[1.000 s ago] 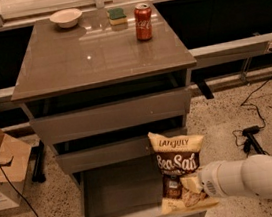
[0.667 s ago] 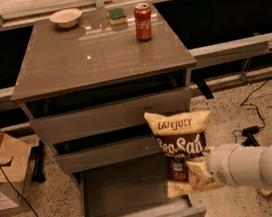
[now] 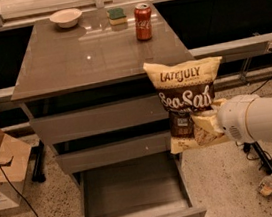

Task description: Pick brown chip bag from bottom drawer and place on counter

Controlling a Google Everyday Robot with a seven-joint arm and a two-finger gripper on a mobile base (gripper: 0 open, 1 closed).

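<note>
The brown chip bag (image 3: 186, 99) hangs upright in the air in front of the cabinet's right side, level with the two upper drawers. My gripper (image 3: 205, 125) is shut on its lower right part, with the white arm reaching in from the right. The bottom drawer (image 3: 133, 194) stands pulled open below, its grey inside bare. The counter (image 3: 88, 54) is the glossy top slab just above and left of the bag.
On the counter's far edge stand a white bowl (image 3: 65, 17), a green sponge (image 3: 117, 15) and a red soda can (image 3: 143, 21). A cardboard box (image 3: 0, 165) sits on the floor at left. Cables and a bottle (image 3: 268, 185) lie on the floor at right.
The gripper has lifted the chip bag up out of the open bottom drawer and a little to the right; the bag now sits level with the upper drawers.
</note>
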